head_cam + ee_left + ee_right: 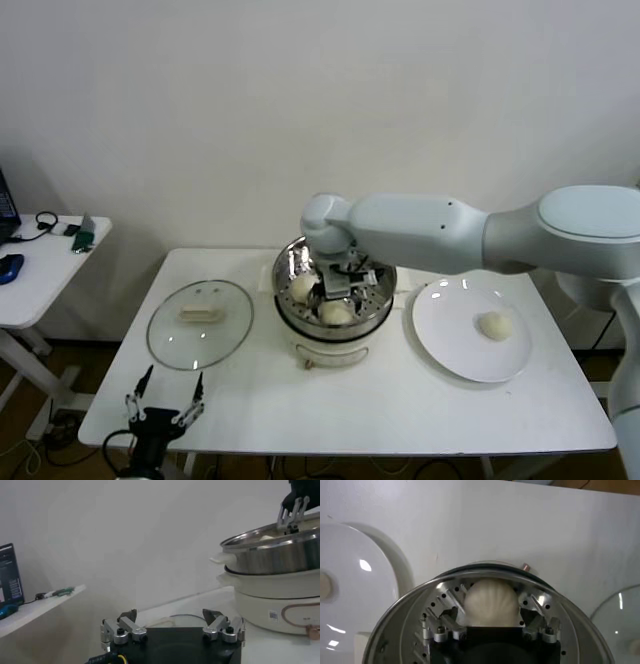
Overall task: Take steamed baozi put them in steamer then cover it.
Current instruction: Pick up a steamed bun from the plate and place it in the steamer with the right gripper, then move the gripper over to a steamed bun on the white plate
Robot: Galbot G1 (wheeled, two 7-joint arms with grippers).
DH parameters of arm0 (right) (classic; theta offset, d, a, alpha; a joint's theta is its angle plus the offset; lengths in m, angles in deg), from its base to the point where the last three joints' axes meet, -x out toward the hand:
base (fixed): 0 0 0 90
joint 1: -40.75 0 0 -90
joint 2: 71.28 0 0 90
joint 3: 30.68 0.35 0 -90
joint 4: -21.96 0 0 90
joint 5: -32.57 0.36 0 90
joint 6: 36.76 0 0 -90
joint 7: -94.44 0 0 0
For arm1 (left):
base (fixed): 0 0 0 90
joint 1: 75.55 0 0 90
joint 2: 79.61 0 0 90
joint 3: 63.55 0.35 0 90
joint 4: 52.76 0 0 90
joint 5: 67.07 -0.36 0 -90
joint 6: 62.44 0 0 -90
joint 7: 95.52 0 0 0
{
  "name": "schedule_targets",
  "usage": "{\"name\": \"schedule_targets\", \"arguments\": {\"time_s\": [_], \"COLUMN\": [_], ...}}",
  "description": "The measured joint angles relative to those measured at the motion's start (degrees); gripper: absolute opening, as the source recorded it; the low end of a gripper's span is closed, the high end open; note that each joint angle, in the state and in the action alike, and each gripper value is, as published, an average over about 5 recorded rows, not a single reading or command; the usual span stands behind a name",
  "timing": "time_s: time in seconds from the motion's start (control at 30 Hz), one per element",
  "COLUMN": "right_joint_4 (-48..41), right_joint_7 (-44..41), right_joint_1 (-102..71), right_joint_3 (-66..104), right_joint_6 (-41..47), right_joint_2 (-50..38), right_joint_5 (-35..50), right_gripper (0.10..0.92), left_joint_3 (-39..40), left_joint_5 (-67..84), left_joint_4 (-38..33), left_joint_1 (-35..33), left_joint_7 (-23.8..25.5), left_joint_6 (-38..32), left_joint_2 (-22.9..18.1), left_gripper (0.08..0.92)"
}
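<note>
My right pincer [491,622] stands apart around a baozi [491,602] inside the steamer [400,615]; one baozi [495,324] on the plate [445,345] and the glass lid [200,322] remain.

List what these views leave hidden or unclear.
- Head view: the right tool and arm cover part of the steamer, so the bun count inside is unsure; two buns show, one more on the plate.
- Right wrist view: whether the tool's fingers touch the bun cannot be told.
- Left wrist view: the steamer's rim hides its contents.
- Head view: the left tool sits at the frame's bottom edge, arm cut off.
</note>
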Motion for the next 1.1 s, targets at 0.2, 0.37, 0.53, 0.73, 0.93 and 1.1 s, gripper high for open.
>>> {"name": "schedule_targets", "arguments": {"time_s": [0.2,0.37,0.53,0.73,0.93,1.1], "right_joint_4": [-1.1,-2.3,-2.2,-1.0,-1.8,-4.6], "right_joint_7": [0.1,1.2,3.4,5.9,7.4,7.6], "right_joint_1": [2.4,6.3,10.9,13.0,10.0,4.7], "right_joint_3": [0.8,-1.1,-6.5,-11.0,-10.3,-7.0], "right_joint_6": [0.9,3.8,10.5,22.2,32.4,37.0], "right_joint_2": [-1.8,-4.7,-9.7,-17.7,-25.7,-29.8], "right_joint_5": [2.0,6.7,13.6,22.7,26.9,26.4], "right_gripper": [0.823,0.823,0.823,0.823,0.823,0.823], "left_joint_3": [0.0,0.3,0.9,1.7,2.2,2.0], "left_joint_5": [0.0,0.0,-0.1,0.0,0.0,-0.1], "left_joint_4": [-0.1,-0.4,-1.0,-0.9,-1.0,-1.0], "left_joint_1": [0.0,-0.2,0.1,0.6,0.7,0.7], "left_joint_7": [0.0,0.0,0.0,0.0,0.1,0.1], "left_joint_6": [-0.1,0.0,0.4,0.5,0.7,0.9], "left_joint_2": [0.0,0.3,1.1,1.7,2.1,2.4], "left_gripper": [0.823,0.823,0.823,0.823,0.823,0.823]}}
